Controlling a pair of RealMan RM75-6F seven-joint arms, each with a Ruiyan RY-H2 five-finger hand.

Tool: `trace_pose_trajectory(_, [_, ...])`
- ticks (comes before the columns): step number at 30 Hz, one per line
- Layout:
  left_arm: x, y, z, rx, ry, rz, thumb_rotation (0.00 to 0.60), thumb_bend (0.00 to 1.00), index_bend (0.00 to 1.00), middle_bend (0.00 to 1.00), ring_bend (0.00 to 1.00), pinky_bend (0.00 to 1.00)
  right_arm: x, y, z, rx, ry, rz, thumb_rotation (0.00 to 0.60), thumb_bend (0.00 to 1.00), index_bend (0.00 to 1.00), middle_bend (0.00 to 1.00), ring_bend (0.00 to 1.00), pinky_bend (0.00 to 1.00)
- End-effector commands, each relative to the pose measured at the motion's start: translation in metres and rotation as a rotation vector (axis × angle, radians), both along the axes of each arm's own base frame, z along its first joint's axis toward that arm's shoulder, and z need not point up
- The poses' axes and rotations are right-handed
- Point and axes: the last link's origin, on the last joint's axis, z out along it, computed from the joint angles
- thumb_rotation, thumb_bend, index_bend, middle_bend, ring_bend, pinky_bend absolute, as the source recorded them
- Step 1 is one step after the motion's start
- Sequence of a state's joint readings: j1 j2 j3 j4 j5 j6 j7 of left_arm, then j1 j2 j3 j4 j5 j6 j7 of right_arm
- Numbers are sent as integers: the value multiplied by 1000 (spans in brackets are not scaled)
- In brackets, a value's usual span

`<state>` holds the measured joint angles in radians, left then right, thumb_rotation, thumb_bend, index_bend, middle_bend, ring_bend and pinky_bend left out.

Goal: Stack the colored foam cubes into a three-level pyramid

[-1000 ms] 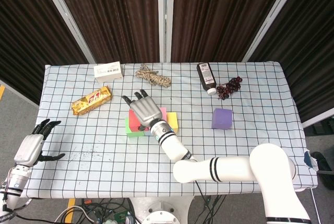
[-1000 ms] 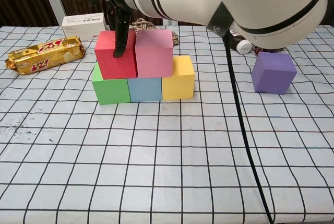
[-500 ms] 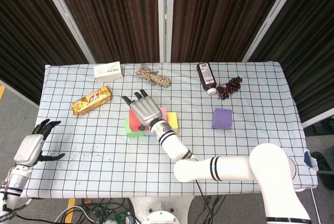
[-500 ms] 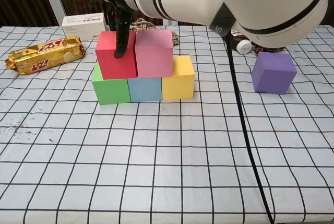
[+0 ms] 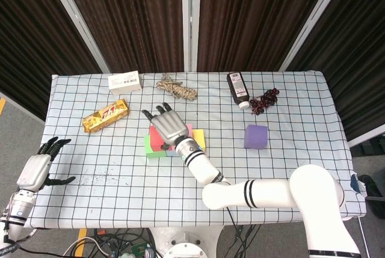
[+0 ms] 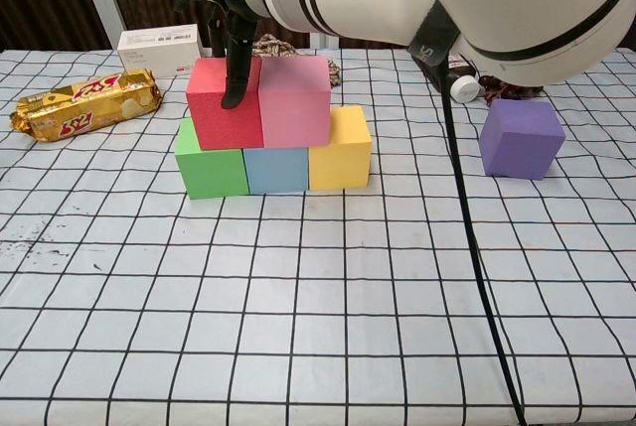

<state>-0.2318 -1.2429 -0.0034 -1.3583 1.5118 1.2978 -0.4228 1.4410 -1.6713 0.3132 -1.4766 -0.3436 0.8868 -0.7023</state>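
Now that my right hand [image 5: 169, 127], fingers spread flat and holding nothing, has nudged the red cube [image 6: 221, 108] rightward against the pink cube [image 6: 296, 98], the purple cube [image 6: 521, 138] remains.

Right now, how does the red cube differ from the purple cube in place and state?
The red cube sits on the second level, atop the green cube, while the purple cube stands alone on the table. The right hand has a finger on the red cube; nothing touches the purple cube. Both look like same-sized foam cubes.
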Motion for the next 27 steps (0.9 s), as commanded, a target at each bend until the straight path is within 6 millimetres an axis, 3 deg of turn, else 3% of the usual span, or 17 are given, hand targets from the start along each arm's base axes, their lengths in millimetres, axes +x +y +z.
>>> trace_pose_trajectory(1, [0,0,0,0,0,1,600,0,118,119,2,100,1,0,0,-1,-4,2,600,90,0,402,75,0])
trace_pose_trajectory(22, [-1,0,0,-1,1,2,600,0,118,119,3,100,-1,2,-4,4,13,0,600,94,0,402,75,0])
trace_pose_trajectory(27, [-2,0,1,1,0,3,600,0,118,119,2,100,-1,2,-4,14,5,-2,600,58,0,318,69,0])
